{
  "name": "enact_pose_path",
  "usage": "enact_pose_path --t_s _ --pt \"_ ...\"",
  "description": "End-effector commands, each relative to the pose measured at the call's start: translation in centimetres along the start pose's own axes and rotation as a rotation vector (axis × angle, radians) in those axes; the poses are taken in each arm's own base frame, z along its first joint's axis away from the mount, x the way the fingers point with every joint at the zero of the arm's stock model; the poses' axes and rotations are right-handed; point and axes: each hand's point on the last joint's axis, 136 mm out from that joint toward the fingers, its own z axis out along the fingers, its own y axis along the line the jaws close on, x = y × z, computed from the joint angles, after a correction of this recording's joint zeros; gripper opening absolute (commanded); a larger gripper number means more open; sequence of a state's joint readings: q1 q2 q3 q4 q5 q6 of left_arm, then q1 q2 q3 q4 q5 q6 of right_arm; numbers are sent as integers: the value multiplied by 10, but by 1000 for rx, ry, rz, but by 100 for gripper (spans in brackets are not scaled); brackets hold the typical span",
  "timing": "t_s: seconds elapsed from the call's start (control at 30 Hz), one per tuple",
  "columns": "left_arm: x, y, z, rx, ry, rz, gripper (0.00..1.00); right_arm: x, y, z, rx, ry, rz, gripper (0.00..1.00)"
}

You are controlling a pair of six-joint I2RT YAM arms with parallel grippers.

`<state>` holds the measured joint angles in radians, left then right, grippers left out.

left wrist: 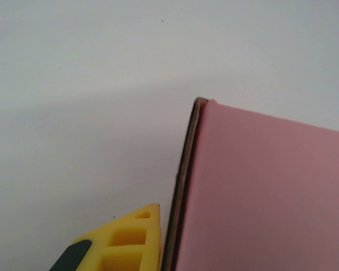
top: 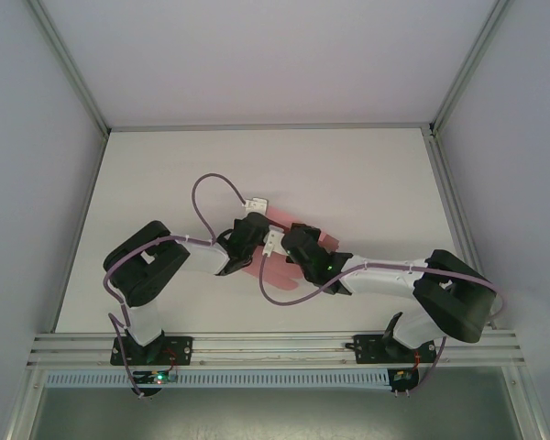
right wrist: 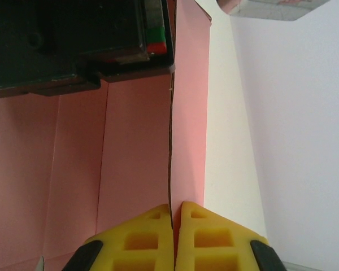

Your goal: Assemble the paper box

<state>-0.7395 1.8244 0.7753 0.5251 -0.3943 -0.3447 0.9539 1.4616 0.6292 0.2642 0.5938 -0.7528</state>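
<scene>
Our right gripper (right wrist: 173, 226) is pinched on a raised flap of the paper box (right wrist: 135, 147), the flap's edge running straight ahead. Our left gripper (top: 249, 236) sits just beside it; we cannot tell its grip.

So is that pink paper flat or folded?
Partly folded: the paper box shows creased panels, one raised wall, an edge pinched in the right tool.

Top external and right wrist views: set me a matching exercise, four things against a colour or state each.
Things:
1 paper box
2 right gripper
3 table
4 cable

Colour or state:
A white
B shut on a thin card edge
C pink
D purple

Pairs: 1-C, 2-B, 3-A, 4-D
</scene>
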Motion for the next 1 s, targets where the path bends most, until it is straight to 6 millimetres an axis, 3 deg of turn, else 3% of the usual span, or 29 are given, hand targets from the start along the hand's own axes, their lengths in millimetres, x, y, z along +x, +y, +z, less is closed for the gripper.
enact_pose_path --t_s 0.0,0.17,0.27,0.33,0.37,0.43,0.47,0.5,0.57,0.63,0.7,0.77,0.8,0.97 --pt "33 105 -10 -563 65 62 0 25 63 -10 -243 71 -161 0" --pt "33 99 -6 -521 76 72 2 25 61 -10 -238 74 -156 0" --pt "25 82 -3 -407 52 73 8 21 54 -8 -223 62 -119 0" --pt "17 69 -1 -330 31 77 3 12 46 -5 -209 34 -60 0" --pt "13 64 -1 -303 23 74 0 6 39 -3 -196 19 -25 0" --pt "6 49 0 -222 14 80 0 -7 18 0 -142 -18 60 11" --pt "1 45 -1 -194 1 63 0 -14 3 1 -108 -40 109 17" --pt "-4 41 -3 -167 -10 63 0 -19 -13 1 -69 -55 151 29" --pt "-16 38 -9 -147 -41 49 0 -25 -48 -3 9 -85 232 34" --pt "-28 36 -17 -135 -67 45 0 -30 -84 -14 82 -131 318 52" --pt "-43 34 -25 -117 -92 42 0 -35 -117 -34 137 -199 399 58" --pt "-59 33 -38 -102 -131 29 0 -40 -142 -60 171 -281 468 76" --pt "-65 33 -44 -89 -147 21 0 -41 -152 -73 182 -322 503 96" --pt "-91 34 -73 31 -203 -55 0 -25 -195 -129 195 -446 802 98"
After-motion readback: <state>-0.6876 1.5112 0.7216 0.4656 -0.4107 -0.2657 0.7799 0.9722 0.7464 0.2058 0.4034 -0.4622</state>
